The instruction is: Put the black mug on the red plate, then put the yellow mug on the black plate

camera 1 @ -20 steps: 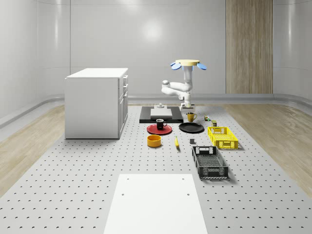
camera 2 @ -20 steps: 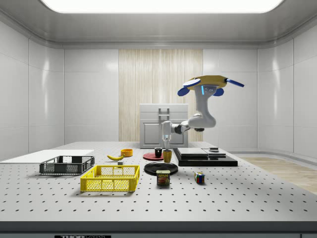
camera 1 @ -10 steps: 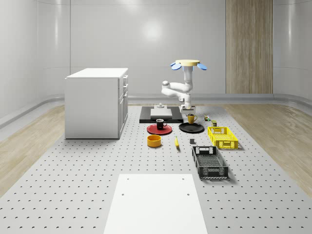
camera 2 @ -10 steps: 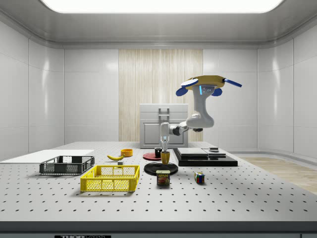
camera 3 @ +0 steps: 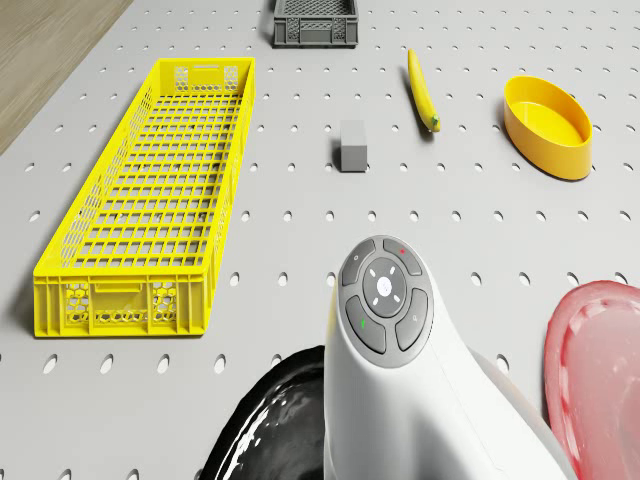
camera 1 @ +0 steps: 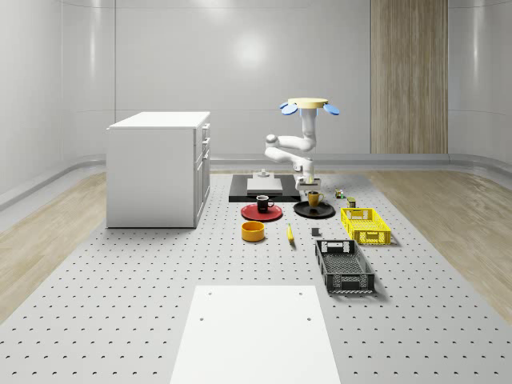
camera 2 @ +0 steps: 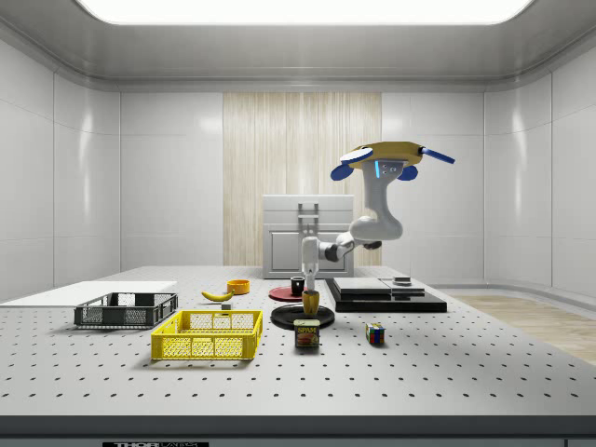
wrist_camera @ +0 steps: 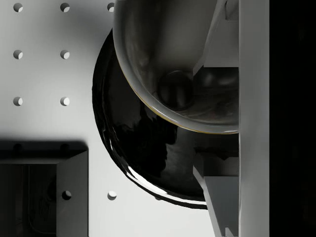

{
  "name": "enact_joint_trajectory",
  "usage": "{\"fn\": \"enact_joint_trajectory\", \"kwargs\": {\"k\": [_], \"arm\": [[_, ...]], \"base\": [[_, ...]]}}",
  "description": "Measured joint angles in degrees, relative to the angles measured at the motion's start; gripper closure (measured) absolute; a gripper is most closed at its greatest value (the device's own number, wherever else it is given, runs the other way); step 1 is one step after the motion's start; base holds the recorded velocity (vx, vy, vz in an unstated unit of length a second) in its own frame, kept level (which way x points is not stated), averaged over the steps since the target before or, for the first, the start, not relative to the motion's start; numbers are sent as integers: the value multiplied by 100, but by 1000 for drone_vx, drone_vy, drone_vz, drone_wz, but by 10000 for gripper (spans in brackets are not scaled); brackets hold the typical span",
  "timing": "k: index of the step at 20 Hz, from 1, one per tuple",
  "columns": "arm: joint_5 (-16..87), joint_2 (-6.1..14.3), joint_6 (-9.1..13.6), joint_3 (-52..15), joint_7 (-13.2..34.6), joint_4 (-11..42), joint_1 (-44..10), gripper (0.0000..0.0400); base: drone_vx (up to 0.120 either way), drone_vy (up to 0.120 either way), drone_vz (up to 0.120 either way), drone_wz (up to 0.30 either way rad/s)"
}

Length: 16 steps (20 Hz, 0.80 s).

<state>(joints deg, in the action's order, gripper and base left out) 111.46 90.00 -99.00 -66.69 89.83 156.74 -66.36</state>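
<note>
A: Where's the drone?

B: The drone (camera 2: 389, 160) hovers above the far end of the worktop (camera 1: 160, 304), over the low dark platform (camera 2: 386, 296), with the arm bent down toward the plates.

A: And the end effector?

B: The end effector (camera 2: 310, 291) points straight down over the black plate (camera 1: 314, 210), open around the yellow mug's rim. In the wrist view the fingers stand apart on either side of the mug's rim, with the glossy plate beneath.

A: Is the mug resting on the plate?

B: In the side view its base sits at the plate's surface, or just above it (I can't tell whether they touch).

A: The black mug?

B: The black mug (camera 1: 262, 203) stands upright on the red plate (camera 1: 261, 213), just beside the black plate on the whole-scene view's left.

A: Anything else nearby?

B: A yellow bowl (camera 1: 253, 231), a banana (camera 1: 290, 233), a yellow crate (camera 1: 366, 225) and a dark crate (camera 1: 344, 266) lie nearer the camera, and a white cabinet (camera 1: 158, 168) stands at the whole-scene view's left.
</note>
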Motion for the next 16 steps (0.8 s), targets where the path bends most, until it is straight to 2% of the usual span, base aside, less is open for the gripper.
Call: {"fn": "enact_joint_trajectory", "kwargs": {"k": [3, 6, 10, 16], "arm": [[-24, -12, 30, -33, -6, 16, 17, 83], [-159, -13, 108, -186, -16, 79, 65, 39], [-390, -10, 225, -442, -27, 172, 134, 14], [-557, -8, 304, -625, -34, 229, 176, 4]], "base": [[0, 0, 0, 0], [0, 0, 0, 0], [0, 0, 0, 0], [0, 0, 0, 0]]}}
